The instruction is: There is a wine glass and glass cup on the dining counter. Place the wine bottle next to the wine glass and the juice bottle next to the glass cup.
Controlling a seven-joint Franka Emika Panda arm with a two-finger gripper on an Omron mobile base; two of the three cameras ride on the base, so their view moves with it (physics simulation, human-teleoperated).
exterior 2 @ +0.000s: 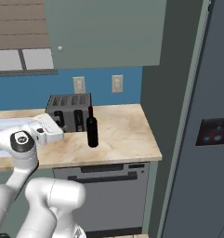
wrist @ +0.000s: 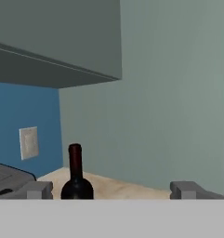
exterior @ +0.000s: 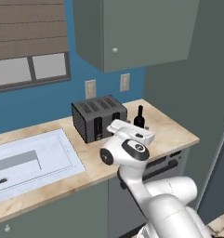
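The wine bottle (exterior: 139, 117) (exterior 2: 92, 128), slim and near-black with a dark red top, stands upright on the beige worktop (exterior 2: 122, 135) just right of the toaster. In the hand view the wine bottle (wrist: 76, 179) rises left of centre, a little way ahead of my gripper (wrist: 113, 190). The jaws are spread wide with nothing between them; the bottle is near the left fingertip (wrist: 39, 189). My white hand (exterior: 131, 131) (exterior 2: 47, 128) hovers level above the worktop, short of the bottle. The wine glass, glass cup, dining counter and juice bottle are out of view.
A dark grey toaster (exterior: 98, 118) (exterior 2: 69, 111) sits against the blue wall. A white sink (exterior: 29, 160) lies to the left. A wall cabinet (exterior: 132, 32) hangs above. A tall grey-green panel (exterior 2: 171, 93) bounds the worktop's right end, with the fridge (exterior 2: 215, 130) beyond.
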